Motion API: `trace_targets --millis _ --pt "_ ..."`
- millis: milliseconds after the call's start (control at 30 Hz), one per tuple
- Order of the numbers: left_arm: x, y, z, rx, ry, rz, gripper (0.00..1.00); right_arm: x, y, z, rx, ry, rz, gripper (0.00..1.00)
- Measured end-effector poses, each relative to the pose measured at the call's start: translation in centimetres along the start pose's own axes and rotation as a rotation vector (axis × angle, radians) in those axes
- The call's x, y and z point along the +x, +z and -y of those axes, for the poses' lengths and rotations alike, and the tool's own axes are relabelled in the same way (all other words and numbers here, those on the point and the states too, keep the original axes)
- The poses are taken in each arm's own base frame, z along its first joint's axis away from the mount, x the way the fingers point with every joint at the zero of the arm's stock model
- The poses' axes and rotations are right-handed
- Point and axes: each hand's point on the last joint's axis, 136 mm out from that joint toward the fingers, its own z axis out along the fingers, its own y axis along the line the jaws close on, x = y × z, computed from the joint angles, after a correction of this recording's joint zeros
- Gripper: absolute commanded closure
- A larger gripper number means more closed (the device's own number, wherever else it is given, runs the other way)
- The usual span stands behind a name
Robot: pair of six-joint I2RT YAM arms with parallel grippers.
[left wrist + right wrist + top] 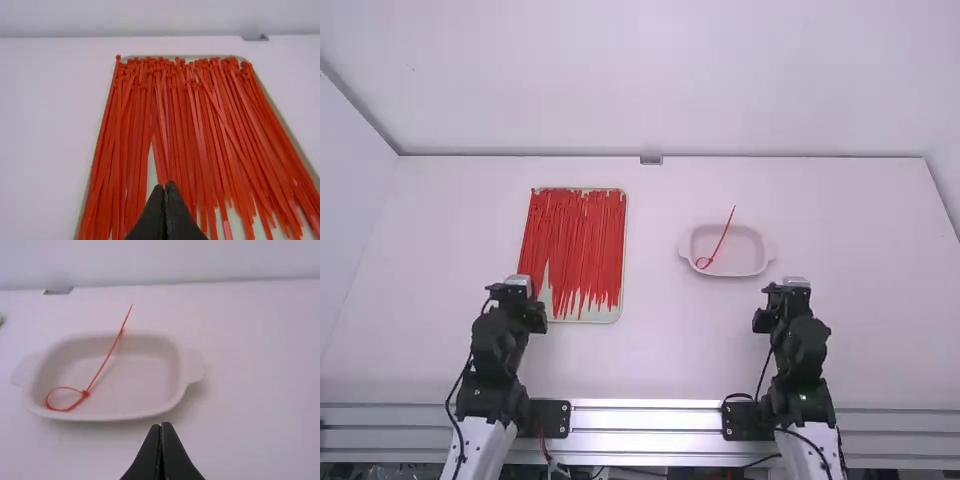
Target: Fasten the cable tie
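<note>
Since one red cable tie (102,360) already lies looped and fastened in the white dish (194,366), its tail poking out over the far rim, I judge that piece done. Both arms sit folded near their bases. My left gripper (165,187) is pressed together and empty just short of the tray (148,172) of loose ties (210,130). My right gripper (161,426) is likewise closed on nothing before the dish. Any further fastening would start from that pile on the bench (840,220).
</note>
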Motion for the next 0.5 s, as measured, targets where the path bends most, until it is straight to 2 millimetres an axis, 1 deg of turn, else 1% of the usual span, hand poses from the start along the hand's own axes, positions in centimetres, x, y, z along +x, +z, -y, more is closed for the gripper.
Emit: trace_targets --millis 333,500 --pt "-2.8 -1.0 0.0 -0.001 0.0 0.129 1.0 -2.8 -1.0 0.0 -0.001 0.001 0.132 1.0" --pt "-3.8 -1.4 0.0 -0.002 0.001 0.176 1.0 -3.9 -1.5 0.0 0.0 0.0 0.181 1.0"
